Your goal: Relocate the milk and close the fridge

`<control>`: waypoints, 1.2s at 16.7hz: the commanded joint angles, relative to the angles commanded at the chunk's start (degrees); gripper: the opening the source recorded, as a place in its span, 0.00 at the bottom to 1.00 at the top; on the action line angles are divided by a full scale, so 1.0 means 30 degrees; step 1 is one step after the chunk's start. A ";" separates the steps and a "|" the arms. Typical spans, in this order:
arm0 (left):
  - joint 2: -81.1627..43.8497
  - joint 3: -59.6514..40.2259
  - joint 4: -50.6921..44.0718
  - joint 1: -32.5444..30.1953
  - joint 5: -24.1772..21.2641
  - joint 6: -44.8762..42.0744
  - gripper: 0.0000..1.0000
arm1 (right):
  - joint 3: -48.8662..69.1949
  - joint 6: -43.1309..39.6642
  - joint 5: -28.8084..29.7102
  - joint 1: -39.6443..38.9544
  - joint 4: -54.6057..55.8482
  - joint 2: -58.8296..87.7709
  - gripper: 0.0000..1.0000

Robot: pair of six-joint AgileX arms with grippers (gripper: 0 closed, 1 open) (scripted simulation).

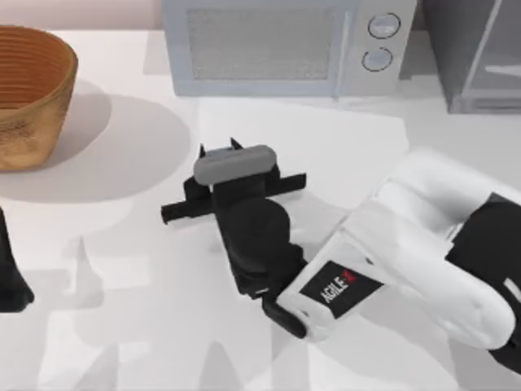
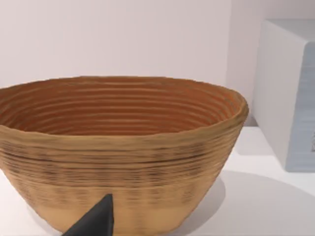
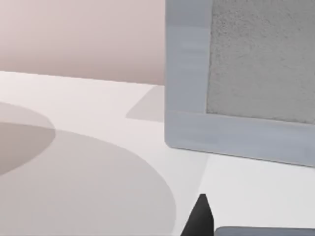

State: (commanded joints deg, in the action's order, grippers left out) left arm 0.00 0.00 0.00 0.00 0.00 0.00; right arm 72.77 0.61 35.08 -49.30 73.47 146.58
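Note:
The milk is hidden from view. The fridge, a grey cabinet with a pale-framed door, stands at the table's back right corner, cut off by the picture's edge. My right arm reaches from the lower right to the table's middle. Its gripper points toward the back, just in front of the microwave and far to the left of the fridge. My left gripper sits parked at the left edge, in front of the basket.
A light grey microwave with two round knobs stands at the back centre. A woven basket sits at the back left, with the microwave's side beyond it. White tabletop lies in front.

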 joint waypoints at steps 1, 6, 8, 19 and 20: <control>0.0000 0.0000 0.0000 0.0000 0.0000 0.0000 1.00 | 0.0000 0.0000 0.0000 0.0000 0.0000 0.0000 0.00; 0.0000 0.0000 0.0000 0.0000 0.0000 0.0000 1.00 | -0.0109 0.0011 0.0007 -0.0036 -0.0224 -0.0355 0.00; 0.0000 0.0000 0.0000 0.0000 0.0000 0.0000 1.00 | -0.0318 0.0015 -0.0010 -0.0045 -0.0762 -0.1060 0.00; 0.0000 0.0000 0.0000 0.0000 0.0000 0.0000 1.00 | -0.2481 0.0043 -0.1338 0.1954 -0.1614 -0.3918 0.00; 0.0000 0.0000 0.0000 0.0000 0.0000 0.0000 1.00 | -0.3366 0.0033 -0.1931 0.2816 -0.1732 -0.4871 0.00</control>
State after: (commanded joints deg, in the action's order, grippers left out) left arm 0.00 0.00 0.00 0.00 0.00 0.00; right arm 62.67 0.71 29.29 -40.86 68.28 131.97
